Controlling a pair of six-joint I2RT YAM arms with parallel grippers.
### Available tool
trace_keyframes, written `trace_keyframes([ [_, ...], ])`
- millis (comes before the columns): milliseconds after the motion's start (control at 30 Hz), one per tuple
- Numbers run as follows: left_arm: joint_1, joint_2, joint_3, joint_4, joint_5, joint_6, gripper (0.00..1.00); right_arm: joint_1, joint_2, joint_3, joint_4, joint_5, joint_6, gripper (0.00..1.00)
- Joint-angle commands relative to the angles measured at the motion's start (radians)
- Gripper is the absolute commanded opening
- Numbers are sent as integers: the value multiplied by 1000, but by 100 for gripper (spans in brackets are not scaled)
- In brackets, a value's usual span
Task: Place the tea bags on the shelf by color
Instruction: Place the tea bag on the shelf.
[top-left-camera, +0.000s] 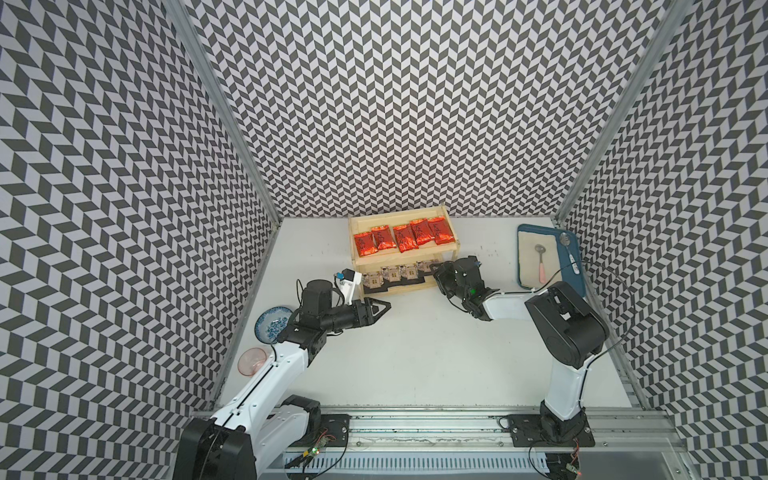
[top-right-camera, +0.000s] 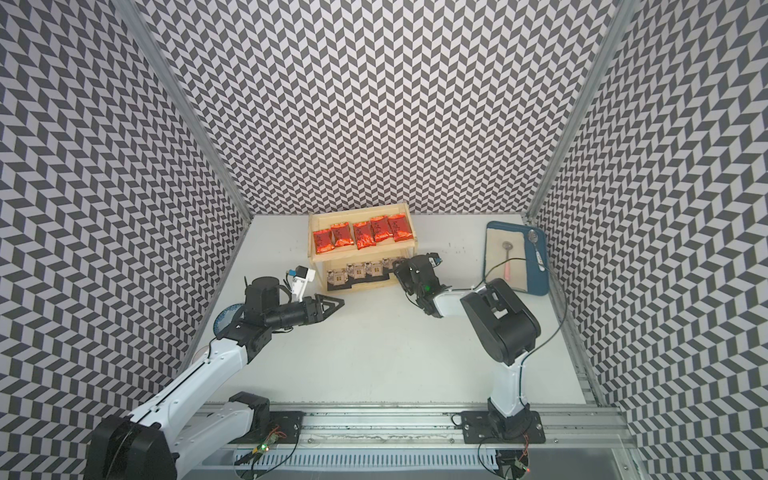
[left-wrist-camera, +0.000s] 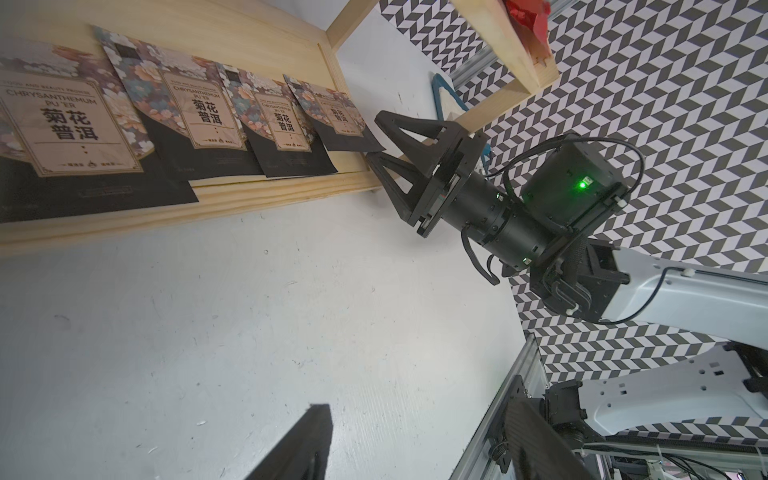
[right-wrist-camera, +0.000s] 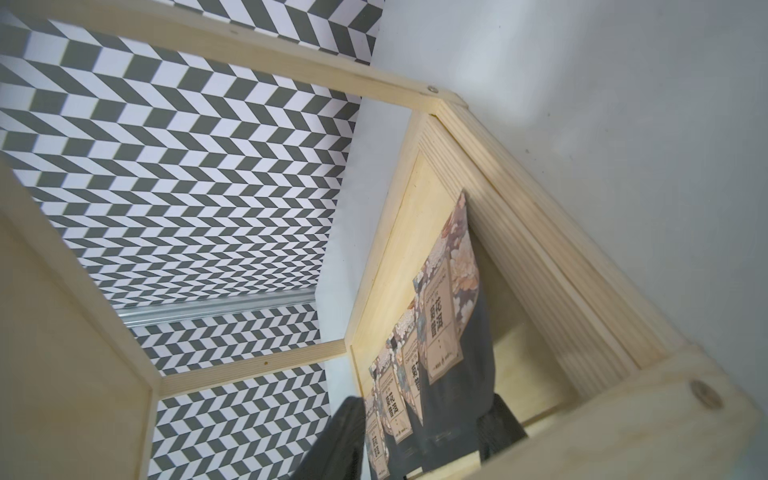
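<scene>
The shelf (top-left-camera: 405, 259) (top-right-camera: 361, 255) stands at the back of the table. Several red tea bags (top-left-camera: 395, 239) (top-right-camera: 361, 235) lie in a row on its top board. Several black tea bags (top-left-camera: 390, 276) (left-wrist-camera: 199, 112) stand side by side on the lower board (left-wrist-camera: 249, 199). My right gripper (top-left-camera: 435, 268) (left-wrist-camera: 374, 139) (right-wrist-camera: 419, 432) reaches into the lower tier's right end. Its jaws stand open around the near edge of the rightmost black tea bag (left-wrist-camera: 338, 120) (right-wrist-camera: 449, 316), which leans against the shelf's back. My left gripper (top-left-camera: 384, 309) (top-right-camera: 338, 305) (left-wrist-camera: 419, 436) hovers open and empty before the shelf's left front corner.
A blue tray (top-left-camera: 575, 266) with spoons sits at the back right. A blue patterned bowl (top-left-camera: 268, 322) and a pink bowl (top-left-camera: 253, 360) lie at the left edge, beside the left arm. A metal rail runs along the table's front.
</scene>
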Motion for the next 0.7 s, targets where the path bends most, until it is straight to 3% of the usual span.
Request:
trace_keyframes([
  [0,4,-13,-6,16,-2,1,71,-5,-31,23,-56,44,-66,48],
  [200,10,-10,-9,21,-1,-2,71,7,-33,96,-209,98,-149,48],
  [667,27,-11,-12,26,2,-4,71,32,-42,105,-267,126,-225,49],
])
